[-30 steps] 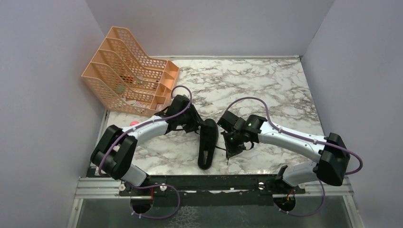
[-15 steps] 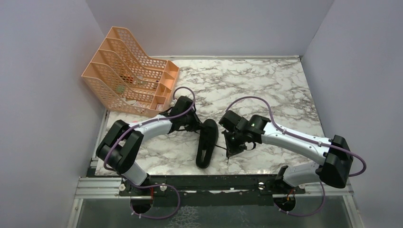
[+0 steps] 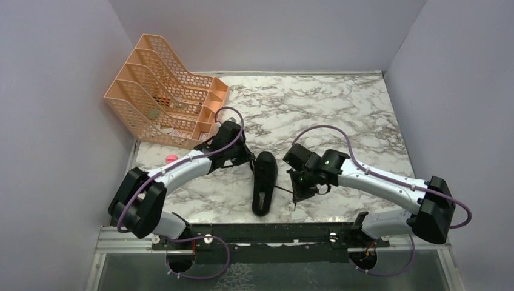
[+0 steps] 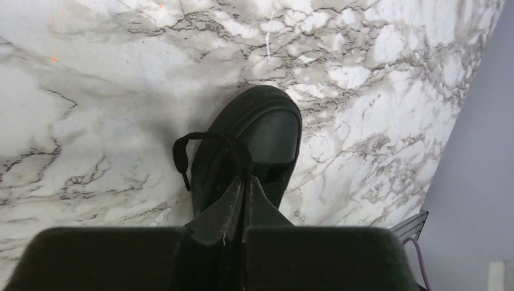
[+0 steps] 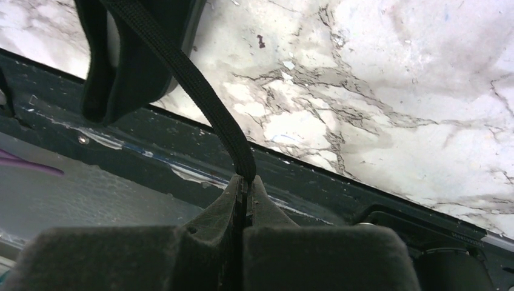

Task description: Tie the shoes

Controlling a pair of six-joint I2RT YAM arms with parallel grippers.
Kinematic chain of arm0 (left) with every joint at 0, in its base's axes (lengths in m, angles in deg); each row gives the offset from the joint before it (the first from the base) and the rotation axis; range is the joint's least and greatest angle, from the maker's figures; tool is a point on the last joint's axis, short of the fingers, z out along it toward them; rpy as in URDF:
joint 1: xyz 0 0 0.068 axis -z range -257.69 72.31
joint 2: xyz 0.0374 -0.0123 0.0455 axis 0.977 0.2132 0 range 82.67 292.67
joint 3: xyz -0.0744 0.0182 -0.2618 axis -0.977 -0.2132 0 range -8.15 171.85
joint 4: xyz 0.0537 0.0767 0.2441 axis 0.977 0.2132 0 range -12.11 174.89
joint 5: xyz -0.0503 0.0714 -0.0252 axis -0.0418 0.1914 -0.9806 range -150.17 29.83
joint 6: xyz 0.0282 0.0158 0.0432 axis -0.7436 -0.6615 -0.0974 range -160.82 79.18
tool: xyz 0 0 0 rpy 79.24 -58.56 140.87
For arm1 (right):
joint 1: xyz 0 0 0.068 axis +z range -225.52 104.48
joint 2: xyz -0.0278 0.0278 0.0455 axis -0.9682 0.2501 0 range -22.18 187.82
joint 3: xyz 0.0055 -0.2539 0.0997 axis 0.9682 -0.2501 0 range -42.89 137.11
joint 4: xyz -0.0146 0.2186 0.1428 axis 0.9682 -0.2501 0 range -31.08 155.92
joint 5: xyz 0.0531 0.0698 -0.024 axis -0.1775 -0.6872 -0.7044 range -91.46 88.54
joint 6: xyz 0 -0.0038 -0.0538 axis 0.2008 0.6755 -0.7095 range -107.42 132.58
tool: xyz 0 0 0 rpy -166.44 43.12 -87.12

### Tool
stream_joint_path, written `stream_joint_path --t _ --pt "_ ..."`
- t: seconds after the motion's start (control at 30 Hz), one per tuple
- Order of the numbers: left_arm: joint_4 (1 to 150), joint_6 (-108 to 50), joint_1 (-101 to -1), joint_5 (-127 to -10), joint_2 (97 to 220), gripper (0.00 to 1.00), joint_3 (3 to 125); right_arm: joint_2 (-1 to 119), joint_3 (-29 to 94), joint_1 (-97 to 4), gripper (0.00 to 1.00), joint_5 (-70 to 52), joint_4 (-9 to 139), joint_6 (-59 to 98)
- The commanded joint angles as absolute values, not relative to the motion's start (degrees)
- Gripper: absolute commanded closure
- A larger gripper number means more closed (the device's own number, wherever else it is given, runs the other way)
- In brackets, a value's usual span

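The marble desk [image 3: 339, 115] carries an orange rack [image 3: 163, 100] at its far left. The black shoe [image 3: 264, 182] lies lengthwise near the middle of the near edge, between the two arms.

As I judge it, the tying is at an early stage. No knot or bow shows anywhere on the shoe. One lace is drawn out to each side, so the ends look gathered and ready, but crossing them, looping and pulling tight all seem left to do.

The left pincer [image 3: 251, 163] sits at the far left side of the shoe, touching its upper. Its fingers are clenched together on a thin lace [image 4: 182, 151], which curls in a slack loop off the shoe's side before running in between them.

The right pincer [image 3: 297, 195] is low over the desk, just right of the shoe. It is clenched on the other lace [image 5: 200, 103], which stretches taut from the shoe into its tips, over the desk's near rim
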State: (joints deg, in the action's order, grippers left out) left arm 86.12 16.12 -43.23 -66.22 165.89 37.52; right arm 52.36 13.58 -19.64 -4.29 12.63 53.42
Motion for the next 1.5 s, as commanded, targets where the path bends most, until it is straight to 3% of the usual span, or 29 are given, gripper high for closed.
stream_joint_path --t 0.0,0.47,0.73,1.0,1.47 --pt "89.9 12.1 -43.5 -63.3 160.2 1.00 37.4 50.3 12.1 -19.8 0.99 -2.8 10.9 53.4" --pt "108.0 11.8 -44.1 -56.4 147.2 1.00 35.7 52.1 10.1 -20.3 0.99 11.1 1.8 63.3" --pt "116.0 12.7 -45.6 -54.5 140.7 1.00 32.1 55.6 8.8 -24.7 0.99 11.2 4.3 61.1" --pt "117.1 12.5 -46.1 -53.6 136.8 1.00 27.6 55.1 7.3 -41.4 0.99 14.4 7.1 58.3" --pt "118.9 9.2 -46.1 -53.3 135.0 1.00 28.5 48.6 7.1 -54.3 0.99 20.4 5.8 59.2"
